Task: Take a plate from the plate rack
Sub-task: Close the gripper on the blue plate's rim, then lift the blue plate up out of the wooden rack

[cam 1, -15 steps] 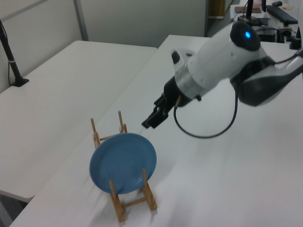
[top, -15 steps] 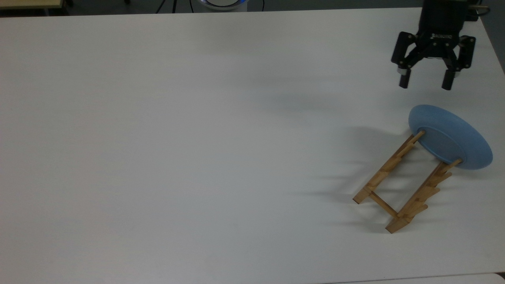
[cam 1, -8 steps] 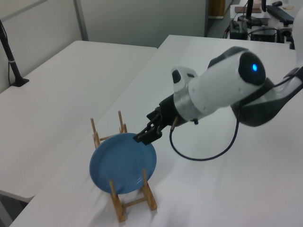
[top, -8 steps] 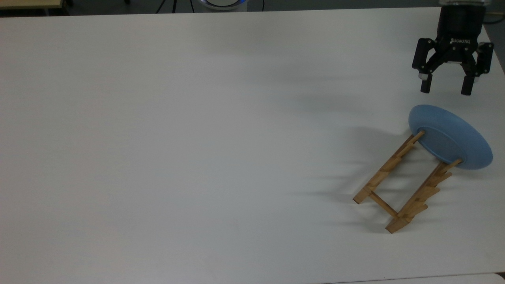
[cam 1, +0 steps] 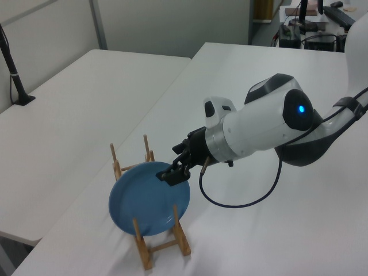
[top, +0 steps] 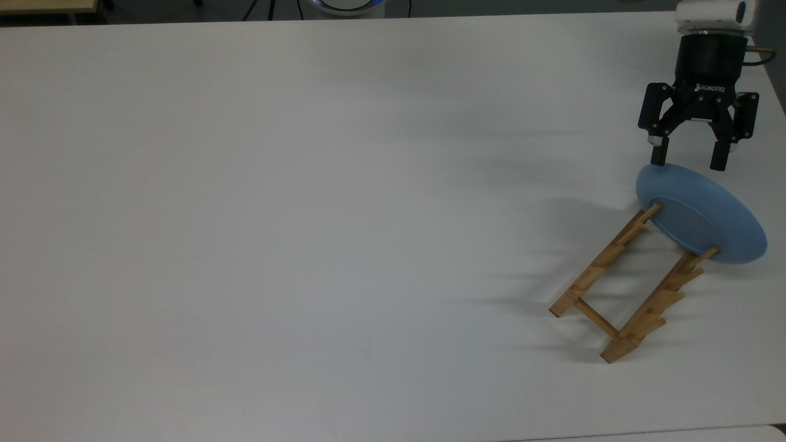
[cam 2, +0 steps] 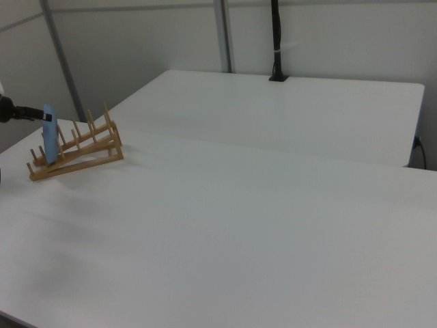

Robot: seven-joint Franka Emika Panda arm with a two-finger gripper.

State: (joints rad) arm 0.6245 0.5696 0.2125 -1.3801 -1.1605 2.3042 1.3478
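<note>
Wide-open, empty gripper [top: 689,164] is straddling the glossy blue plate [top: 706,221] rim; the plate is standing in the notched wooden plate rack [top: 620,288] on a bare white desk [top: 307,215].

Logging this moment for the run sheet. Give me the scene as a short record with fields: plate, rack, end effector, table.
plate: round light-blue plate standing on edge in a rack slot near the end nearest the end effector
rack: small light-brown wooden plate rack with two notched rails and pegs; other slots hold nothing
end effector: black two-finger end effector, fingers open, tips at the plate's top rim in the top view; no grip yet
table: white table, rack near the top view's right edge
task state: plate not yet lifted out
</note>
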